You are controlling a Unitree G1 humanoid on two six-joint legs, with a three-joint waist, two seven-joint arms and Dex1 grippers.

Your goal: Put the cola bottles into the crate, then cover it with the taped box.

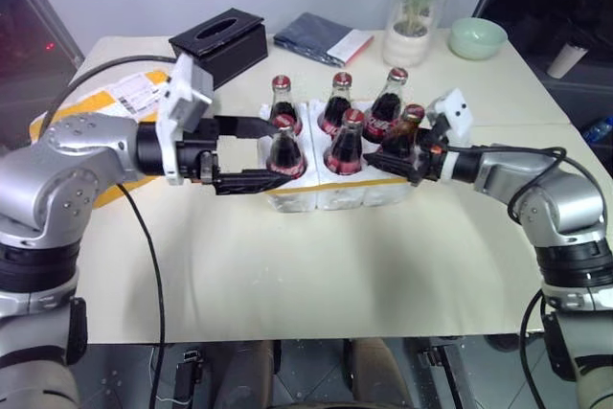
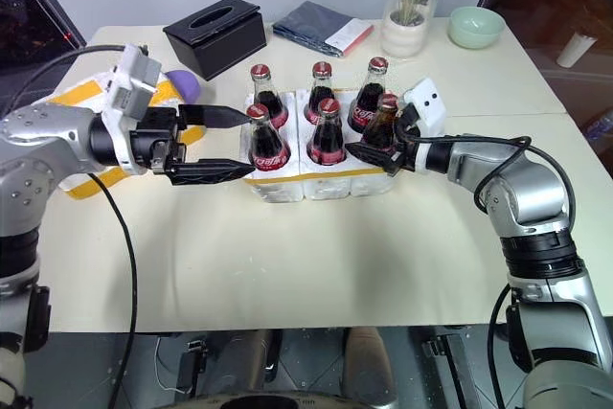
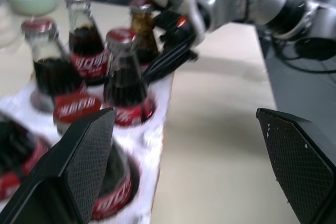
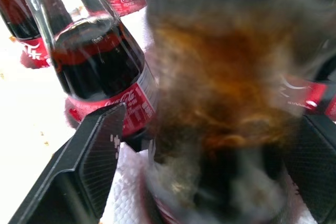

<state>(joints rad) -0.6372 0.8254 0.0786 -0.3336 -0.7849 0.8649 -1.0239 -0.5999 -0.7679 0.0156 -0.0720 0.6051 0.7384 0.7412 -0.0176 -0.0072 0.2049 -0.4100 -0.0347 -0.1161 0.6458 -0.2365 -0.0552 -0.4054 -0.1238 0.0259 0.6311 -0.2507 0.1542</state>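
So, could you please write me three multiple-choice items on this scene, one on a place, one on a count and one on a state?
1. Where does the black tissue box stand?
A. behind the crate
B. in front of the crate
C. on top of the crate

2. How many cola bottles stand in the crate?
A. four
B. five
C. six

3. How do the right gripper's fingers stand?
A. shut on a bottle's cap
B. open on either side of the bottle at the crate's front right
C. shut on the crate's rim

Answers:
1. A, it sits at the table's far side, past the crate.
2. C, three red caps show in each of two rows.
3. B, the right wrist view shows a gap on both sides of the bottle.
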